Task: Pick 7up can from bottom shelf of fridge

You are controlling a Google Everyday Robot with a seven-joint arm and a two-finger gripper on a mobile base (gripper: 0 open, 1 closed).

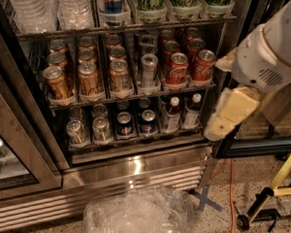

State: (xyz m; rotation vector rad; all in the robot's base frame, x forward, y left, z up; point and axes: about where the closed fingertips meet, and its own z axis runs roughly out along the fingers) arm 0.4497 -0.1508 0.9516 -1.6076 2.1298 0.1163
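The fridge (136, 171) stands open, with a steel base and a slatted grille. Its bottom shelf (136, 146) holds lanes of drinks. The two left lanes hold silver-green cans, which I take for the 7up cans (76, 131); a second one (101, 128) stands beside it. My gripper (222, 122), cream-coloured under a white arm (269, 52), hangs at the right in front of the door frame. It is level with the bottom shelf, right of the bottles, and holds nothing.
The bottom shelf also holds dark blue cans (136, 122) and two small bottles (180, 112). Gold, silver and red cans (177, 68) fill the shelf above. A crumpled clear plastic sheet (136, 210) lies on the floor. A yellow stand (276, 188) is at the lower right, and a glass door (9, 149) at the left.
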